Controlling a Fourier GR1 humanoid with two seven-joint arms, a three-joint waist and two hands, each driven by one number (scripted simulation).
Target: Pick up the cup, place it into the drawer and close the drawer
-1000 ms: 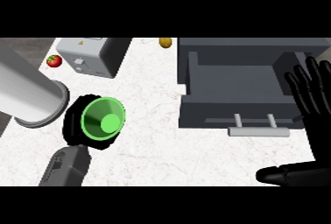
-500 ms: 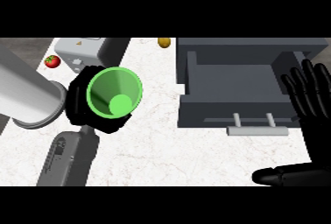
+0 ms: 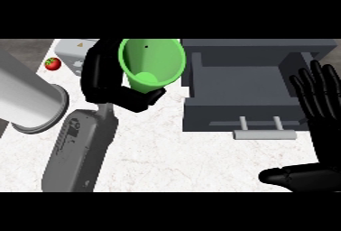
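Closest in, the right hand (image 3: 318, 131) sits at the right edge, fingers (image 3: 313, 90) straight and spread, pointing up, thumb stuck out low toward the left, holding nothing. The left forearm comes up from the bottom left over the white marbled worktop (image 3: 186, 158).

A bit further out, the left hand (image 3: 110, 81) is wrapped round the green cup (image 3: 152, 63): dark fingers curl along the cup's left side and under its base, so the narrow end is mostly hidden behind them. The cup is tipped with its wide mouth facing up at the viewer, and it's just left of the grey drawer (image 3: 246, 85), not inside it. The drawer is pulled open, its bar handle (image 3: 264, 134) on the near front.

On the left there's a big pale cylinder (image 3: 26, 99). Far back left, a small grey box (image 3: 76, 52) and a red tomato (image 3: 52, 63) next to it.
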